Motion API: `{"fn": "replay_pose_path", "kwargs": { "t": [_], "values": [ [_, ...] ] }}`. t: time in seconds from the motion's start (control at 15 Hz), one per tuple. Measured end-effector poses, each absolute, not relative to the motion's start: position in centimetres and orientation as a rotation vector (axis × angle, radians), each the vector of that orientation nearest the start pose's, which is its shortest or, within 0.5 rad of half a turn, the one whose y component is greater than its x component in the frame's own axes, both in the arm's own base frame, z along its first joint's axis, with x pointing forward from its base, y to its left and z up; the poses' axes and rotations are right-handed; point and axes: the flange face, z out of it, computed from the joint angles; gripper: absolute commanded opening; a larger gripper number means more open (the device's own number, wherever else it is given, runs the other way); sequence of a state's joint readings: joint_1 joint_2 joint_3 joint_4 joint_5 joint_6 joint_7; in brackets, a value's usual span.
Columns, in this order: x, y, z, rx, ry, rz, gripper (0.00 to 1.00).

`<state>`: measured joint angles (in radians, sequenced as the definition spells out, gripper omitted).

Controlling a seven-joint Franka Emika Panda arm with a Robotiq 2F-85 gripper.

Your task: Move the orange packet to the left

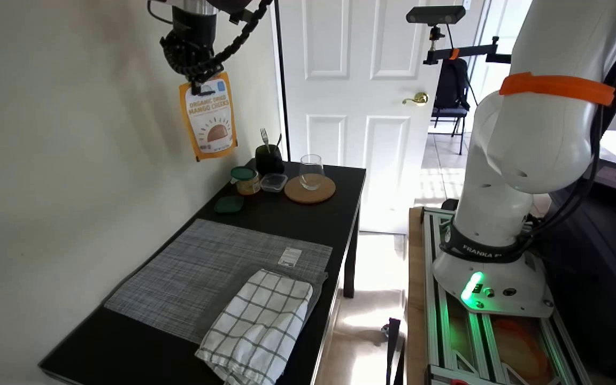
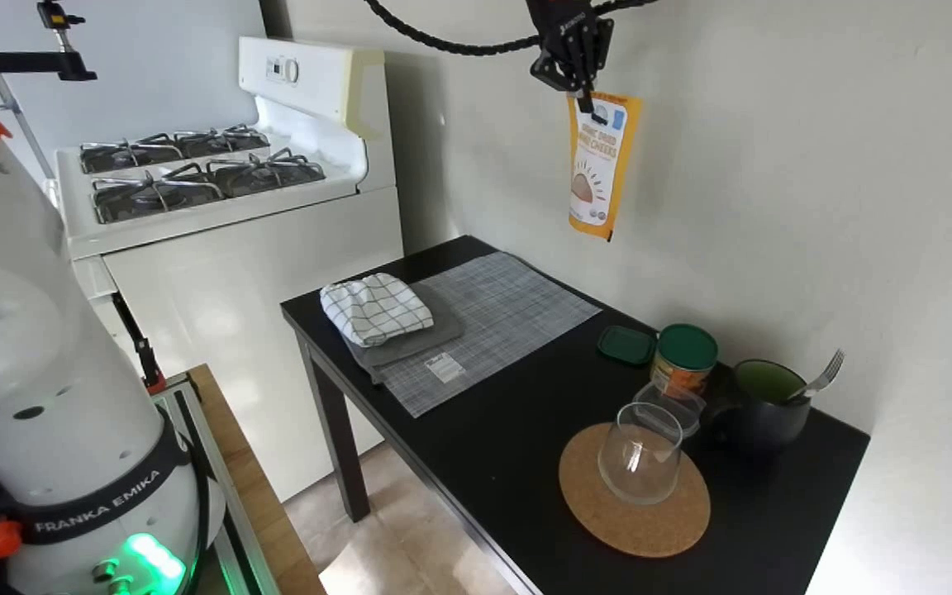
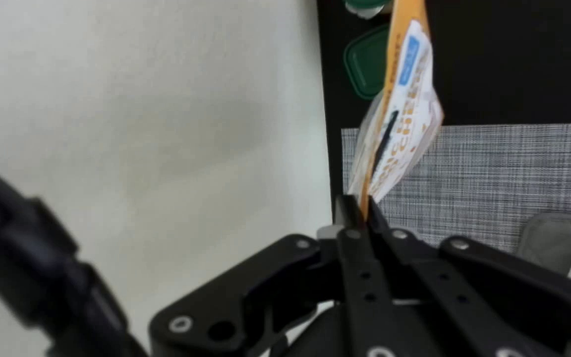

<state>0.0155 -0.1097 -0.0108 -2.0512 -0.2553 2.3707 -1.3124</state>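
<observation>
The Robotiq gripper (image 3: pixel 363 212) has its fingers nearly together, pinching the top edge of the orange dried-mango pouch (image 1: pixel 209 118), which hangs in mid-air above the black table (image 1: pixel 286 219), near the wall (image 1: pixel 72 160). The hold looks thin and off-centre, so a brisk leftward swing could twist the pouch free or scrape it along the wall; lowering toward the cork trivet (image 2: pixel 654 533) could topple the stemless glass (image 2: pixel 640 467).
</observation>
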Motion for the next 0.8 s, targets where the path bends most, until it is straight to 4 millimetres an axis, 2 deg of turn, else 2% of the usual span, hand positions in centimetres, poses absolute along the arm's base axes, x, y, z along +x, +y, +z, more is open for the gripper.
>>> {"fn": "replay_pose_path", "kwargs": {
  "t": [0.13, 0.27, 0.6, 0.8],
  "values": [
    [55.9, 2.7, 53.4, -2.487, -2.501, -0.399, 0.03],
    [55.7, 4.2, 53.7, -2.358, -2.615, -0.407, 0.03],
    [55.6, 4.4, 54.0, -2.318, -2.658, -0.408, 0.01],
    [55.4, 6.3, 53.0, -2.287, -2.674, -0.409, 0.01]
  ]
}}
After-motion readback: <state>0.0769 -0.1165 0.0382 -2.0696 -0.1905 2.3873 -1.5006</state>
